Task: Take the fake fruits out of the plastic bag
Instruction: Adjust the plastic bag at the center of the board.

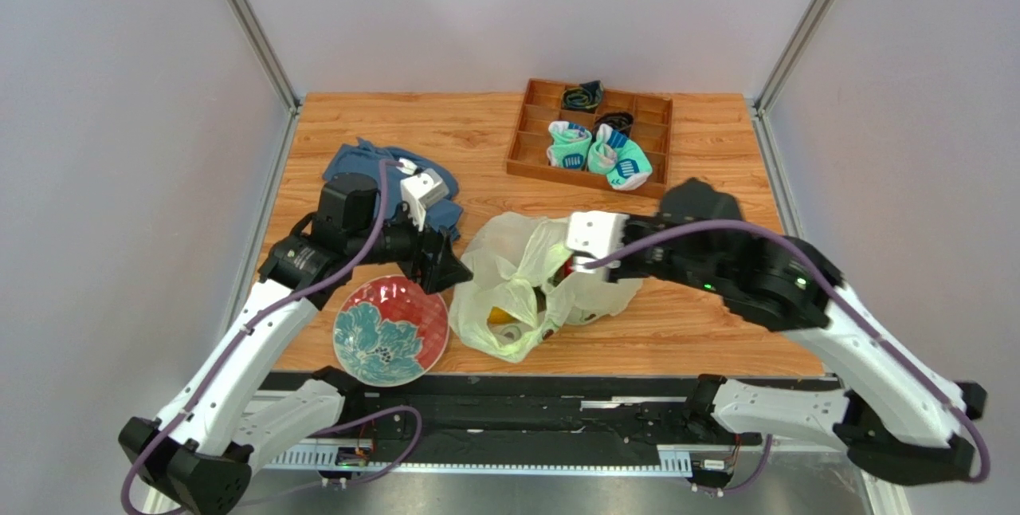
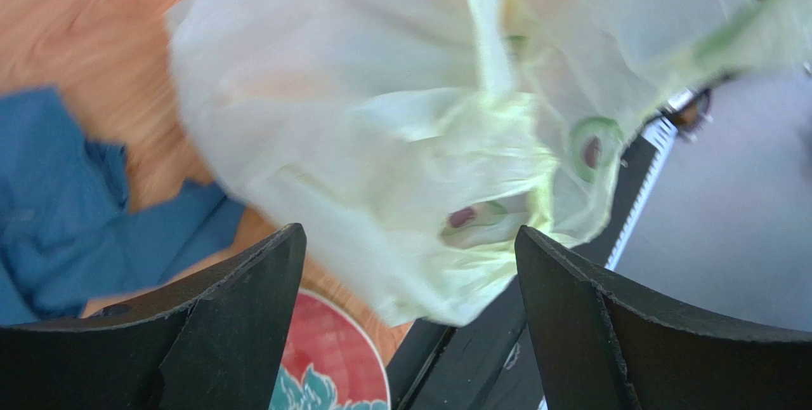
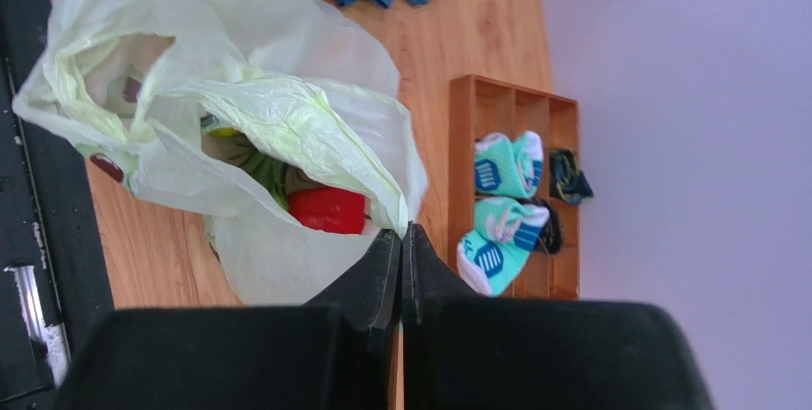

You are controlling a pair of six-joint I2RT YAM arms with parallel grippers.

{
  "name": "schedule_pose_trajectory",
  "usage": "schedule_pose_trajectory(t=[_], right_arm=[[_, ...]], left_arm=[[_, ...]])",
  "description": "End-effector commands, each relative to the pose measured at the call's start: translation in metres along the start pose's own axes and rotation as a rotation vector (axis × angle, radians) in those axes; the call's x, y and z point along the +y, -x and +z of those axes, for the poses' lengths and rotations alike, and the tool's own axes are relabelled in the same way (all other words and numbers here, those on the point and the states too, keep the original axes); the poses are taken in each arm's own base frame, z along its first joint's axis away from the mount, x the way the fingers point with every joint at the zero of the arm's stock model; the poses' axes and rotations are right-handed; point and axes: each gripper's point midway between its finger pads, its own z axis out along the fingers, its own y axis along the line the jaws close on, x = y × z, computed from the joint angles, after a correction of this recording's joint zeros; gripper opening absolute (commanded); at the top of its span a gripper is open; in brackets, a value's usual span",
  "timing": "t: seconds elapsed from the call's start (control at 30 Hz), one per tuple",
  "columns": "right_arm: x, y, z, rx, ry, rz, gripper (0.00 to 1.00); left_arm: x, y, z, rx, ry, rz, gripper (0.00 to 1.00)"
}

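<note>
Right hand (image 3: 401, 231): we see its two fingers (image 3: 367, 281) pressed flat together with no gap. The thin rim of the bag (image 3: 238, 96) runs into the tips, so it pinches that rim at the right side of the bag's mouth.
Left hand (image 2: 410, 234): its fingers (image 2: 238, 315) are spread wide. The bag's side (image 2: 381, 143) hangs in front of the gap. We see no contact with either finger, and it holds nothing.
Bag: it lies crumpled on the surface (image 1: 706, 168) between the two hands, in the near half. Its mouth opens toward the right hand.
Fruits (image 3: 272, 177): they are inside the bag. A red pepper (image 3: 327, 210) sits just inside the mouth, close to the right fingertips, with green leaves beside it. From above, a yellow-orange shape shows through the film at the bag's near end.
Left flank: a plate (image 1: 390, 330) lies just beside the bag's left edge, under the left hand. A blue cloth (image 1: 359, 168) lies behind that hand.
Edges: the bag's near end and the plate both sit at the near edge of the surface. The plate's rim is slightly over that edge.
Open room: we see bare wood to the right of the bag. A strip of bare wood also separates the bag from the wooden tray (image 1: 533, 144) at the far side, which holds socks (image 1: 599, 154).
Walls (image 1: 144, 120): they close in the left, right and far sides.
</note>
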Motion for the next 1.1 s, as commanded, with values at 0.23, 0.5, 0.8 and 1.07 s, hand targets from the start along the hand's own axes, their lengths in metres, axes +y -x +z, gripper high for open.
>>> schedule_pose_trajectory(t=[0.23, 0.5, 0.8, 1.07], right_arm=[[0.004, -0.078, -0.035, 0.152, -0.116, 0.209, 0.00], [0.004, -0.094, -0.053, 0.165, -0.166, 0.304, 0.00], [0.005, -0.104, -0.054, 0.139, -0.200, 0.385, 0.00], [-0.004, -0.102, -0.057, 0.127, -0.226, 0.413, 0.00]], left_arm=[[-0.087, -0.030, 0.019, 0.143, -0.280, 0.514, 0.80], [-0.137, -0.045, 0.054, 0.234, -0.467, 0.248, 0.75], [-0.130, -0.047, 0.107, 0.301, -0.359, -0.094, 0.86], [-0.085, -0.038, 0.169, 0.335, -0.103, -0.293, 0.90]])
